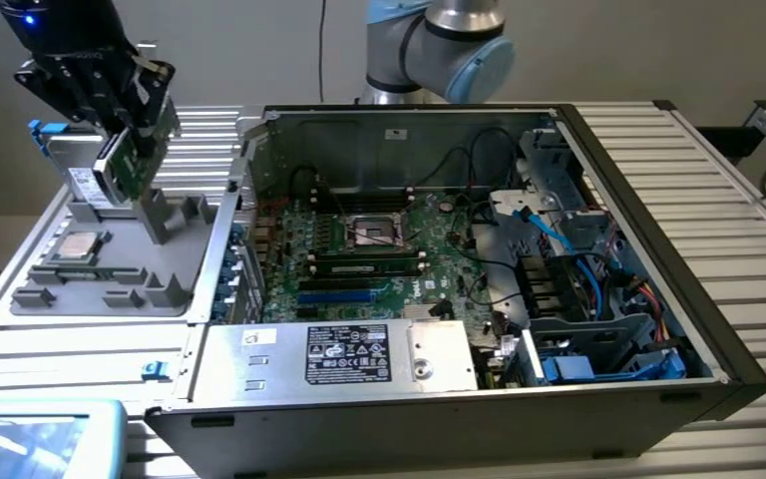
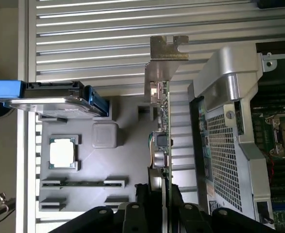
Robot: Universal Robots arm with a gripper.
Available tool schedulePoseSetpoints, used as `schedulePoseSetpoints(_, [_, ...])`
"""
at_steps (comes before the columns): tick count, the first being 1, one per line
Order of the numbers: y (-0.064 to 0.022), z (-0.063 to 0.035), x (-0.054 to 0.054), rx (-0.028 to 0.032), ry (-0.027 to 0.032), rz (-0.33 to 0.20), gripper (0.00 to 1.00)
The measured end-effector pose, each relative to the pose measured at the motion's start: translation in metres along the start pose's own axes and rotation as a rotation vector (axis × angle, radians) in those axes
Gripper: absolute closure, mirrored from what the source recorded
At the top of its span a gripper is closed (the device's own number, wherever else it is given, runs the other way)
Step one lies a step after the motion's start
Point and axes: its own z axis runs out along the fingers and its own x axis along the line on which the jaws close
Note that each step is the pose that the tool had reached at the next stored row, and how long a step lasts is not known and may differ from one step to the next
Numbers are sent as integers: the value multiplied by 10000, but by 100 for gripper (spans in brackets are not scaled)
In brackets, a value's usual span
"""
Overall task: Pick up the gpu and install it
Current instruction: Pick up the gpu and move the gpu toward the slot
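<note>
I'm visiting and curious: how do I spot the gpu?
At the exterior view's left of the open computer case sits a grey tray. Over it the gripper holds the gpu: thin, green, with a silver bracket, unlike the tray's square chip.

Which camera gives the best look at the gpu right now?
The wrist view: the gpu runs edge-on, from the gripper clamping it to its silver bracket. The exterior view shows it small, at the grey tray, partly covered by the gripper.
</note>
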Motion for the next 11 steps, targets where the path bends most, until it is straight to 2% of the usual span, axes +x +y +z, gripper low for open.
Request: schedulePoseSetpoints(11, [-93,-521,-424,5,68,8,71])
